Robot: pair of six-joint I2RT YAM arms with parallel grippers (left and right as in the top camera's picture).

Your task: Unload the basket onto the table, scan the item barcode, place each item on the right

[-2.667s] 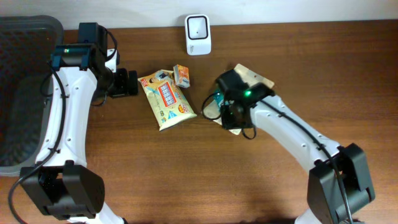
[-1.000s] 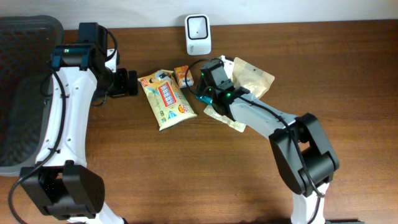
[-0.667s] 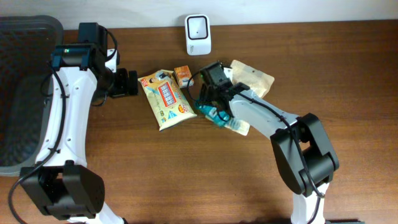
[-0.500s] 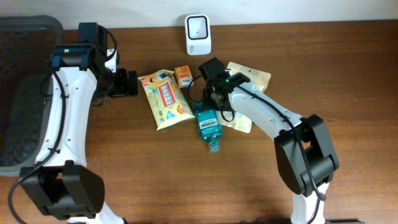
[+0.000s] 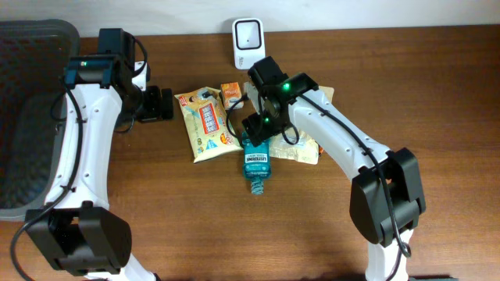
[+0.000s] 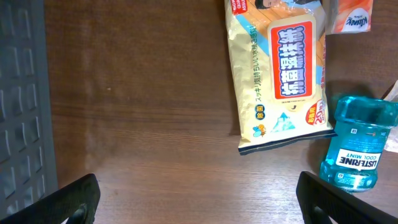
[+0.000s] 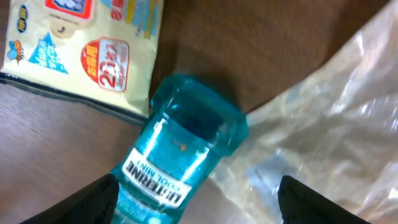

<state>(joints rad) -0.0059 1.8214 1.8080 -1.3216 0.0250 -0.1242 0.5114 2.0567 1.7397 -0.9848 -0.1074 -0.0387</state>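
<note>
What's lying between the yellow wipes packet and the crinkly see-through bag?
The blue mouthwash bottle, lying on its side on the table. The right wrist view shows it best.

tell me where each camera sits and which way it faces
Overhead: above the table, looking straight down; left arm, right arm and scanner show.
Left wrist: looks down between its open jaws at wipes pack and mouthwash bottle.
Right wrist: close above that bottle, jaws at bottom corners.
All three share bottle and pack.

Glossy teal plastic bottle (image 5: 256,161), wood-grain table (image 5: 172,226)
</note>
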